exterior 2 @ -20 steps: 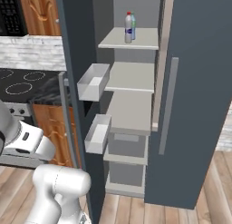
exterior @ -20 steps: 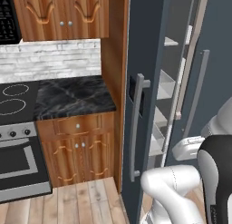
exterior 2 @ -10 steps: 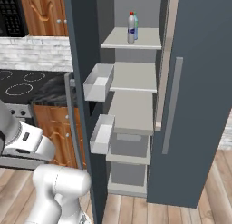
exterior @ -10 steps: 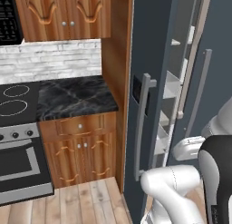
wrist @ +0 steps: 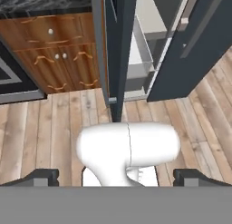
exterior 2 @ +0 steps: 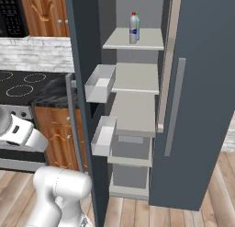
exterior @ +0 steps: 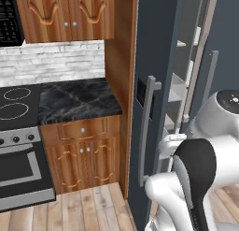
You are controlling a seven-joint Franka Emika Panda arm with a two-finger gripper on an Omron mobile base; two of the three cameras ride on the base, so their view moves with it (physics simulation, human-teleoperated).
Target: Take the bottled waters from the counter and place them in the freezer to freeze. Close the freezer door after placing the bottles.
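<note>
A whitish red-capped bottled water [exterior 2: 133, 28] stands upright on the freezer's [exterior 2: 137, 79] top shelf, with what looks like a second bottle close behind it. The freezer door [exterior 2: 81, 83] hangs open, with white bins [exterior 2: 100, 83] on its inner side. From the left, its outer face [exterior: 156, 75] and long grey handle [exterior: 146, 127] show. The black marble counter [exterior: 77, 101] has no bottle on it. My gripper [wrist: 117, 177] is open and holds nothing. It is held high, looking down at the wooden floor and the door's bottom edge [wrist: 117, 60].
A black stovetop [exterior: 14, 101] with an oven below lies left of the counter. Wooden cabinets [exterior: 81, 150] stand under the counter and more hang above [exterior: 65, 15]. A shut dark door [exterior 2: 202, 93] with a grey handle stands right of the freezer opening.
The whole picture has slid slightly to the right in the left base view, so the base has moved. Door, bottles and open gripper keep their state.
</note>
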